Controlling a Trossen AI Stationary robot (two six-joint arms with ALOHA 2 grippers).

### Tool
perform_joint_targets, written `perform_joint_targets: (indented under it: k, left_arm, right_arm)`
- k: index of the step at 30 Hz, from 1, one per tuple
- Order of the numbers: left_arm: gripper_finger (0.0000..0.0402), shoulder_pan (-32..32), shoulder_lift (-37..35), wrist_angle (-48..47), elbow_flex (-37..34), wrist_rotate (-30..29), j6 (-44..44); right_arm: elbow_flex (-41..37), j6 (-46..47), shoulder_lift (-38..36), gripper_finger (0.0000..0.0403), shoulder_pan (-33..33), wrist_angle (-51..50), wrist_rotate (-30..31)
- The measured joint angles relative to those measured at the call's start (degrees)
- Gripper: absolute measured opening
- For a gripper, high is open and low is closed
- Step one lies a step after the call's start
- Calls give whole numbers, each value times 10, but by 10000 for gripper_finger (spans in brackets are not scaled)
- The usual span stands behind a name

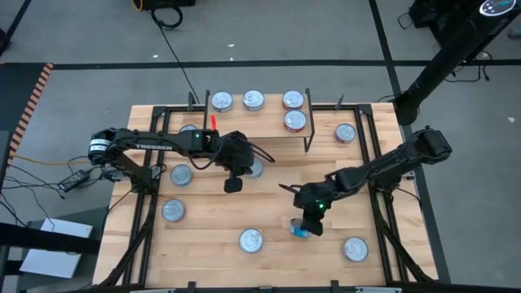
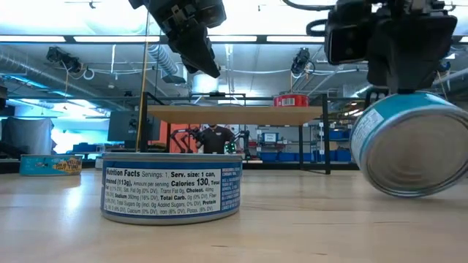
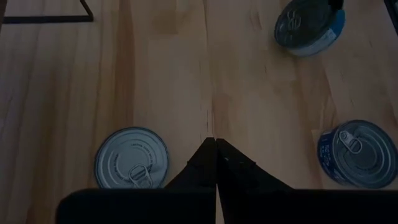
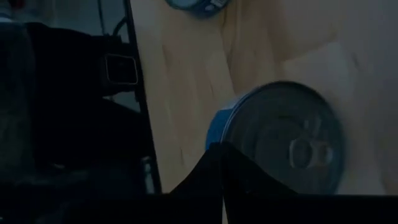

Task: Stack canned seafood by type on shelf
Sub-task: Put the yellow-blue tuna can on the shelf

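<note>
A teal-sided can (image 2: 409, 146) stands tilted under my right gripper (image 2: 398, 80), silver base toward the near edge; it also shows in the high view (image 1: 299, 232) and right wrist view (image 4: 280, 137). My right gripper (image 4: 221, 148) is shut at its upper rim. My left gripper (image 1: 234, 184), shut and holding nothing, hangs over the table's middle (image 3: 216, 142), above a silver-topped can (image 3: 132, 158). The shelf (image 1: 269, 114) stands at the far edge on thin black legs, with several cans on its board, among them a red one (image 1: 295, 120). My right gripper meets the teal can at the rim (image 4: 217, 134) where the teal side joins the pull-tab top, coming from above and slanting down. The fingertips hide the contact itself. The can hangs steeply tilted below the fingers; whether its lower edge (image 2: 398, 193) touches the table, I cannot tell.
Loose cans sit flat on the table: a blue-labelled one (image 2: 172, 186) at the near middle (image 1: 251, 240), others at the near right (image 1: 355, 249), left (image 1: 172, 211) (image 1: 180, 175) and far right (image 1: 344, 133). Black rails (image 1: 146, 203) run along both sides.
</note>
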Motion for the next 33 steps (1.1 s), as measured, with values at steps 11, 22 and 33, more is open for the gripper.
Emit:
perform_joint_targets:
  k: [11,22,33]
  left_arm:
    - [3,0,0,-2,0,0,-15]
    - [3,0,0,3,0,8,-39]
    - [1,19,1,103,-61,42,-48]
  right_arm:
    - [-13,33,-11,3,-21,9,-14]
    - [-13,15,-70,50,-18,-125,58]
    - [-13,23,-63,162,95,-183,251]
